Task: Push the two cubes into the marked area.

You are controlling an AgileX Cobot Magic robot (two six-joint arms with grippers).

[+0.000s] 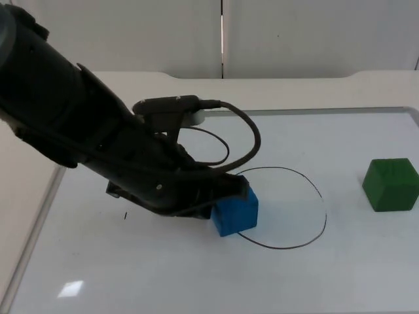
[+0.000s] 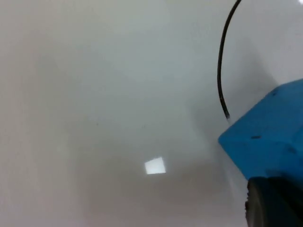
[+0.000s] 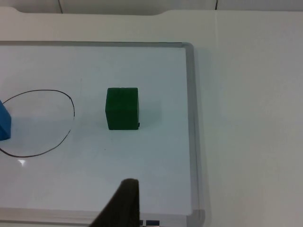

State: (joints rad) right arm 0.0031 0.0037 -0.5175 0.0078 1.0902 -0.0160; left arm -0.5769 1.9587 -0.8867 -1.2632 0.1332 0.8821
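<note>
My left gripper, jaw state unclear, presses the blue cube at nine o'clock; light, rigid, likely slides easily if pushed low and centred.

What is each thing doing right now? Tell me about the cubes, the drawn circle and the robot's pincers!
blue cube: sitting across the circle's line, partly inside, left pincer pressed against it.
green cube: outside the circle, untouched, on the whiteboard.
drawn circle: holds only part of the blue cube.
left pincer: at the blue cube's side, pushing position.
right pincer: waiting above the whiteboard's edge, away from the green cube.
whiteboard: lying flat on the table.
</note>
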